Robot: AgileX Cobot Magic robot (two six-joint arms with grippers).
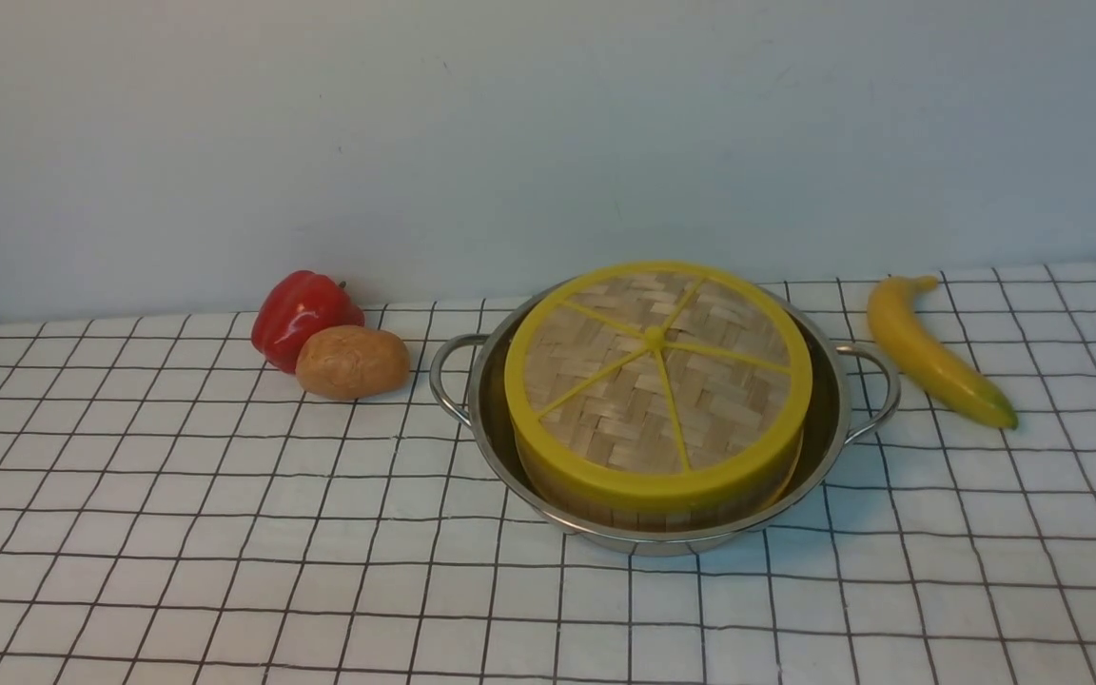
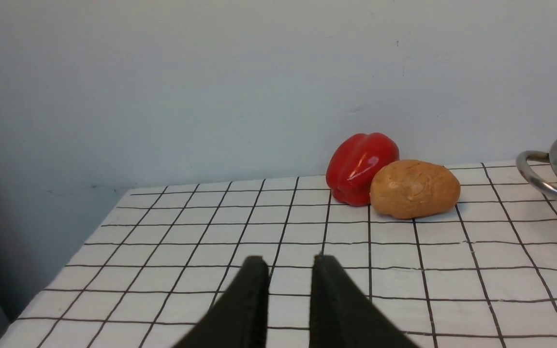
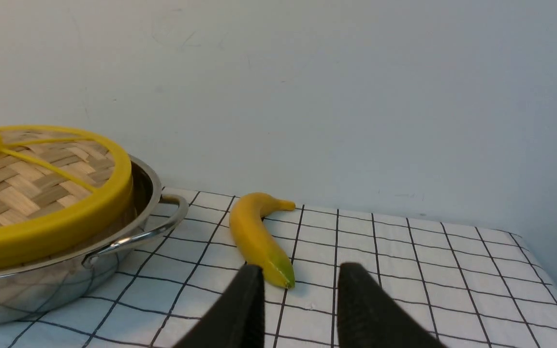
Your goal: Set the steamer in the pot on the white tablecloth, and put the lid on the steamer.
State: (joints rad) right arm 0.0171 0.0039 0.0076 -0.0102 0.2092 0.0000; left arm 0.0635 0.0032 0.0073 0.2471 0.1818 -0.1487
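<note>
Item: lid (image 1: 657,376), flat woven disc, seated level on steamer (image 1: 643,509); steamer inside pot (image 1: 829,419), pot on white tablecloth (image 1: 225,533). Task looks complete, judging by the stack.

L gripper (image 2: 288,270): jaws parted a little, nothing between, cloth under. Pot lies off to its right, handle only at view edge.

R gripper (image 3: 300,278): jaws apart, empty; banana (image 3: 254,234) tip just ahead. Pot and lid to its left, near.

R arm seems nearer the stack. Lid round, no long axis. Next move prob. retreat only.
</note>
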